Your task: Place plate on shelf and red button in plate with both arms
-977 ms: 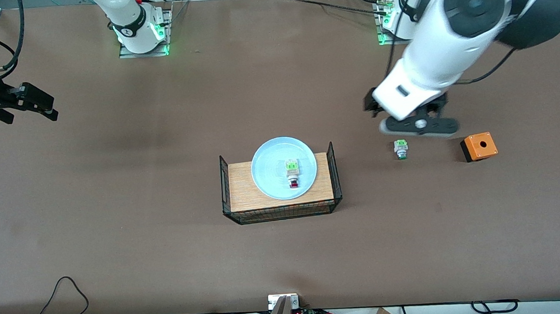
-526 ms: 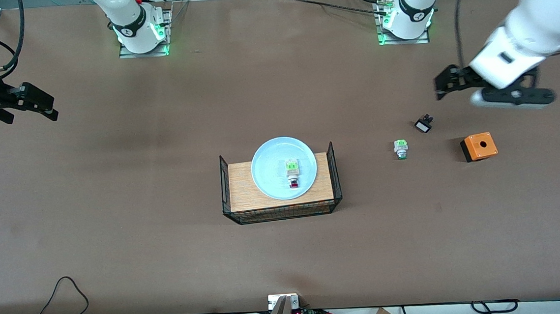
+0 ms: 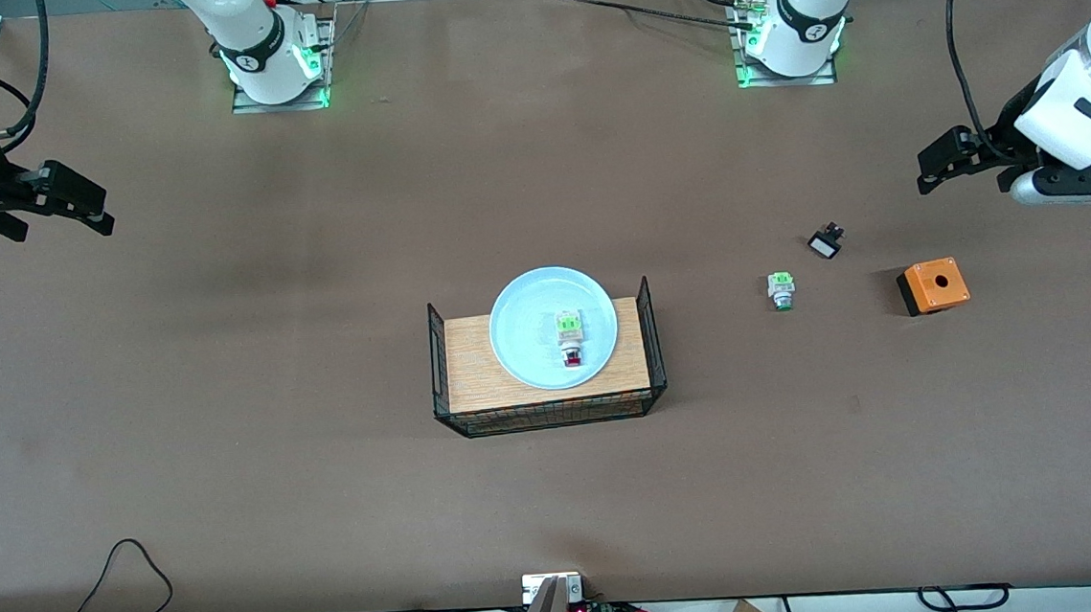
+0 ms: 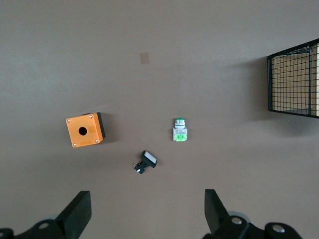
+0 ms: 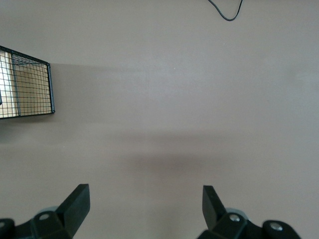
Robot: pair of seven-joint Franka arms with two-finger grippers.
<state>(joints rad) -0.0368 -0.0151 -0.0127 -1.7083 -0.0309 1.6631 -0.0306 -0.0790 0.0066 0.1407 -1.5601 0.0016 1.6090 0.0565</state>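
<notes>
The pale blue plate (image 3: 553, 328) rests on the wooden board in the black wire basket (image 3: 549, 411) at the table's middle. The red button (image 3: 570, 337), green block and red cap, lies on the plate. My left gripper (image 3: 932, 171) is open and empty, up over the table at the left arm's end, above the small black-and-white part. It also shows in the left wrist view (image 4: 148, 209). My right gripper (image 3: 92, 208) is open and empty, up over bare table at the right arm's end, and shows in the right wrist view (image 5: 145, 201).
A switch with a green tip (image 3: 781, 290) (image 4: 179, 130), a small black-and-white part (image 3: 825, 243) (image 4: 145, 162) and an orange box with a hole (image 3: 932, 285) (image 4: 85, 130) lie on the table toward the left arm's end. A basket corner shows in both wrist views (image 4: 294, 79) (image 5: 27, 84).
My left arm has swung up and away from the green-tipped switch toward the left arm's end of the table, uncovering the small black-and-white part. The right arm has not moved.
</notes>
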